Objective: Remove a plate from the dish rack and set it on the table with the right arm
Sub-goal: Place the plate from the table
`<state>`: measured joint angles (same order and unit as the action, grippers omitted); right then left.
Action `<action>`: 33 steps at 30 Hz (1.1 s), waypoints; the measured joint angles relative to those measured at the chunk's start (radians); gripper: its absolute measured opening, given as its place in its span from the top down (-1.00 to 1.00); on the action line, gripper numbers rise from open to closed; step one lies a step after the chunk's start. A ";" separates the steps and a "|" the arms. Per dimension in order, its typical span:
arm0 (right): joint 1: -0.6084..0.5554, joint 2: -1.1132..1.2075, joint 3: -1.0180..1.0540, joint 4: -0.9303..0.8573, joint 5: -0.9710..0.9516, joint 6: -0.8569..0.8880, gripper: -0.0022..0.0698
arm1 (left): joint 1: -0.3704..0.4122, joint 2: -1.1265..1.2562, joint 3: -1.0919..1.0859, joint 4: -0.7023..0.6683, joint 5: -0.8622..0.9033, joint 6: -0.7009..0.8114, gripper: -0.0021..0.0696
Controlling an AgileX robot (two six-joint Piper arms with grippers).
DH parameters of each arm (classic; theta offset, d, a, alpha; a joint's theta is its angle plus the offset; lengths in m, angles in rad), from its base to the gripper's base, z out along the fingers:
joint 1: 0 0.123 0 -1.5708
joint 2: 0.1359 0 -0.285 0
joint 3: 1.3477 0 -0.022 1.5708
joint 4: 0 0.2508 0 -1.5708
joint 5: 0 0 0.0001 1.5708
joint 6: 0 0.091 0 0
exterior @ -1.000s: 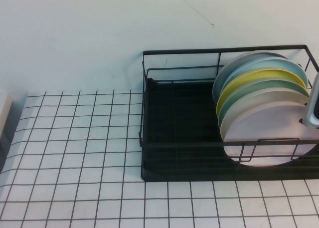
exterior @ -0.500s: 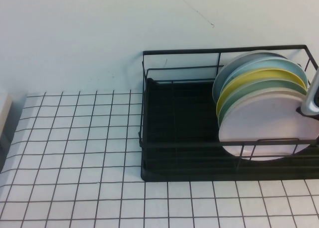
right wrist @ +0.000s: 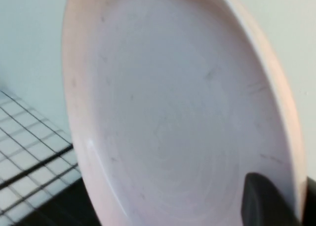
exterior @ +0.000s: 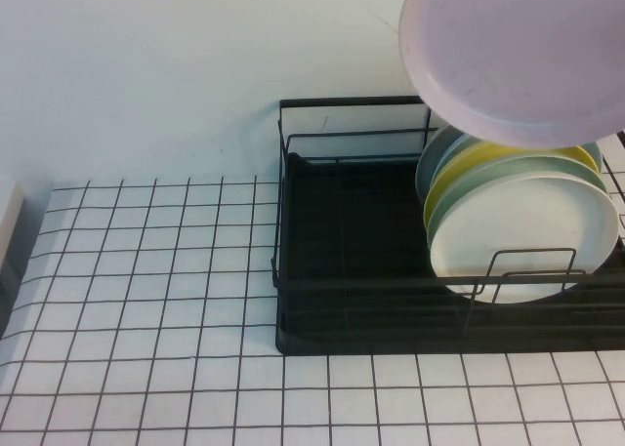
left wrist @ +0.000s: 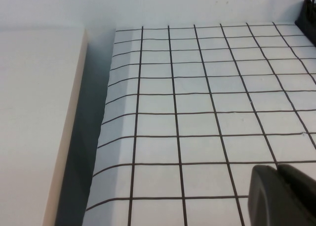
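Moved: we had lifted the plate (exterior: 518, 56) clear of the dish rack (exterior: 342, 270).
Right gripper (right wrist: 269, 203): grasping the plate's rim.
Left gripper (left wrist: 284, 196): parked over the table (left wrist: 197, 112); jaw state, we couldn't tell.
Still to do: setting it down.

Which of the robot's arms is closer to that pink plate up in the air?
The right. Its end effector is at the rim of the plate, holding it above the rack. The left end effector hovers over the table, far from the plate.
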<state>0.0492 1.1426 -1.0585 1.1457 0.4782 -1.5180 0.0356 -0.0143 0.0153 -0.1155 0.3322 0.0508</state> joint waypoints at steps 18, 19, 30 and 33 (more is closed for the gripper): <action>0.000 -0.072 0.380 -0.640 0.418 0.800 0.74 | 0.000 0.000 0.000 0.000 0.000 0.000 0.95; 0.000 -0.066 0.414 -0.642 0.389 0.802 0.74 | 0.000 0.000 0.000 0.000 0.000 0.000 0.95; 0.000 0.082 0.530 -0.584 0.142 0.829 0.74 | 0.000 0.000 0.000 0.000 0.000 0.000 0.95; 0.000 0.125 0.530 -0.562 0.106 0.831 0.74 | 0.000 0.000 0.000 0.000 0.000 0.000 0.95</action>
<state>0.0492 1.2678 -0.5281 0.5836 0.5842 -0.6870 0.0356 -0.0143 0.0153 -0.1155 0.3322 0.0508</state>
